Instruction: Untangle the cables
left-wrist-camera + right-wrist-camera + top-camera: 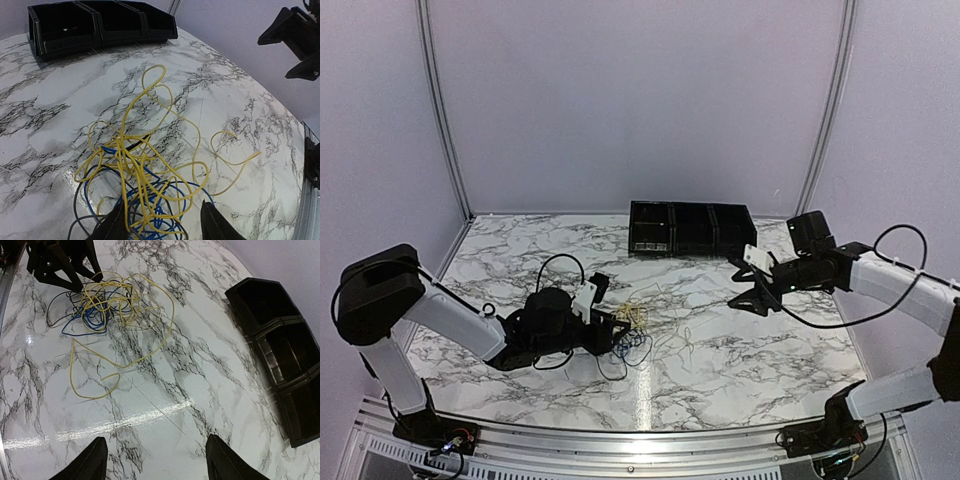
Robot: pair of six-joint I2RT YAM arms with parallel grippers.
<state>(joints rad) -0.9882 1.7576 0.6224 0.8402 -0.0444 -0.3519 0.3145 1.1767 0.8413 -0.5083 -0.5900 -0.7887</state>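
The yellow cable (122, 152), blue cable (86, 192) and black cable (76, 200) lie tangled in one heap on the marble table (720, 350). The yellow one trails loose loops to the right. The heap shows in the top view (637, 330) and in the right wrist view (102, 297). My left gripper (162, 220) is open, low over the table, its fingers straddling the blue coils at the heap's near edge; it holds nothing. My right gripper (155, 455) is open and empty, raised above bare table far right of the heap (742, 285).
A row of three black bins (690, 230) stands at the back centre of the table, also in the left wrist view (95, 25) and the right wrist view (280, 355). Purple walls enclose the table. The metal rail (620, 445) runs along the near edge.
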